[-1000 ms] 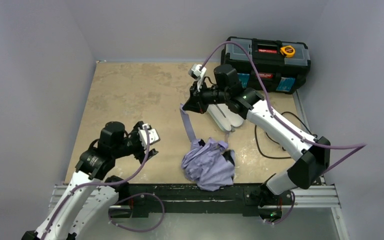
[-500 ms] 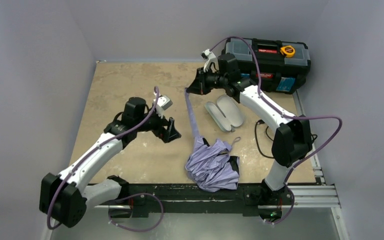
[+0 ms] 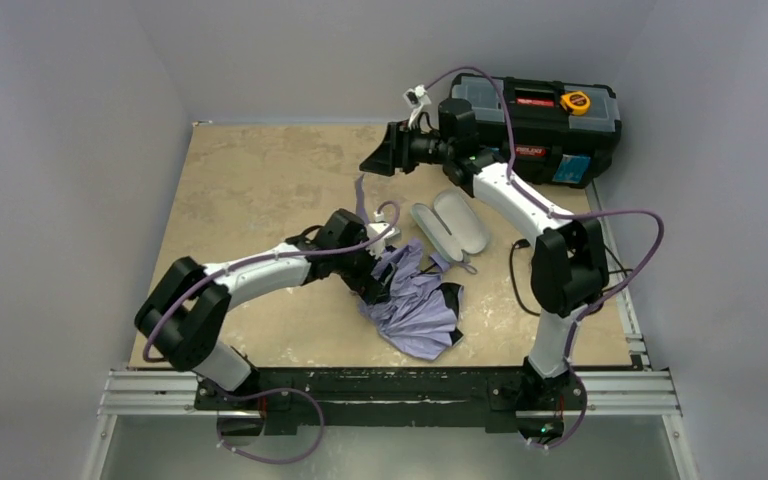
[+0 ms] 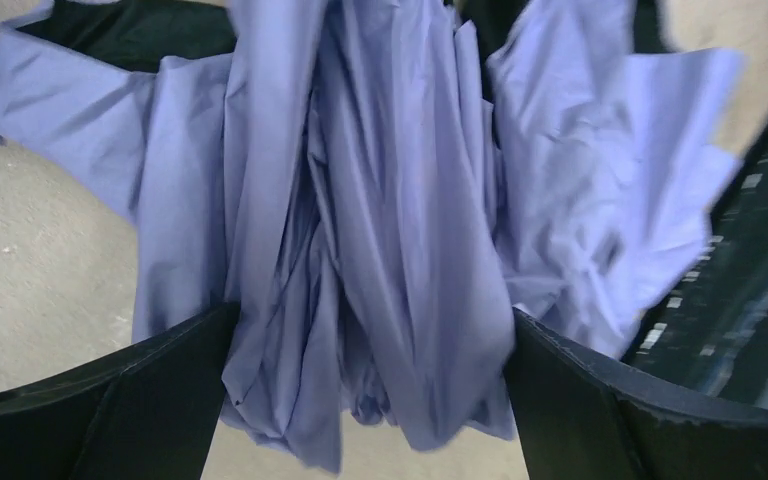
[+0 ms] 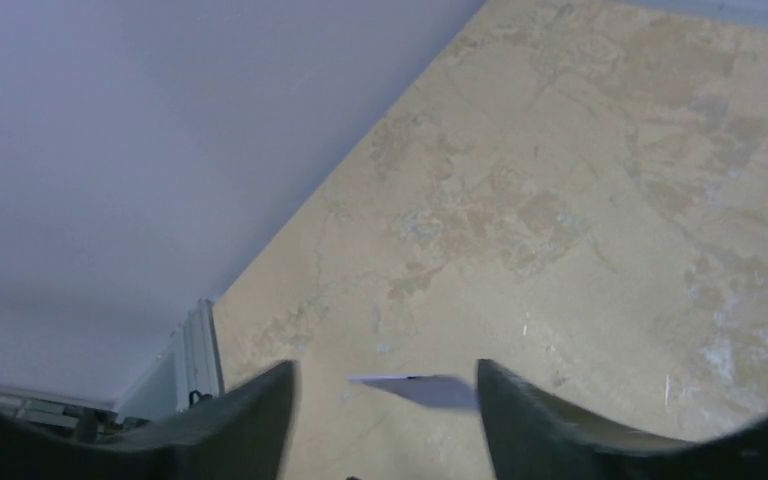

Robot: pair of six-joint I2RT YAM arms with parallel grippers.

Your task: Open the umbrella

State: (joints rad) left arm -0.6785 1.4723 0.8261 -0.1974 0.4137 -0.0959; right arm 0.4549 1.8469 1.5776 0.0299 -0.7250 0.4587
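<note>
"Umbrella (image 3: 420, 310) first: where is it?"
"On the bench (image 3: 260, 180), at about 5 o'clock from the middle. It is a crumpled heap of lavender cloth with a little black showing."
"Any containers?"
"Two. A pale hard case lies open at the umbrella's 1 o'clock, just beside it, and the umbrella is outside it. A black toolbox (image 3: 530, 110) stands at the bench's 1 o'clock corner with its lid shut and a yellow tape measure (image 3: 575, 101) on top. Its inside is hidden."
"The left claw (image 4: 372, 320)?"
"Spread wide, one finger on each side of the bunched folds, with cloth filling the gap. It is not pinching anything."
"The right claw (image 5: 385, 368)?"
"Raised near 12 o'clock, beside the toolbox, fingers partway apart. The tip of the strap (image 5: 422, 391) shows between them, touching neither."
"What changed in the last second?"
"The left arm swung in from 9 o'clock to the heap, its claw widening. The right claw had been closed on the strap, pulling it taut. Now the claw has parted and the strap has gone slack. The heap has slid from the near edge toward the middle."
</note>
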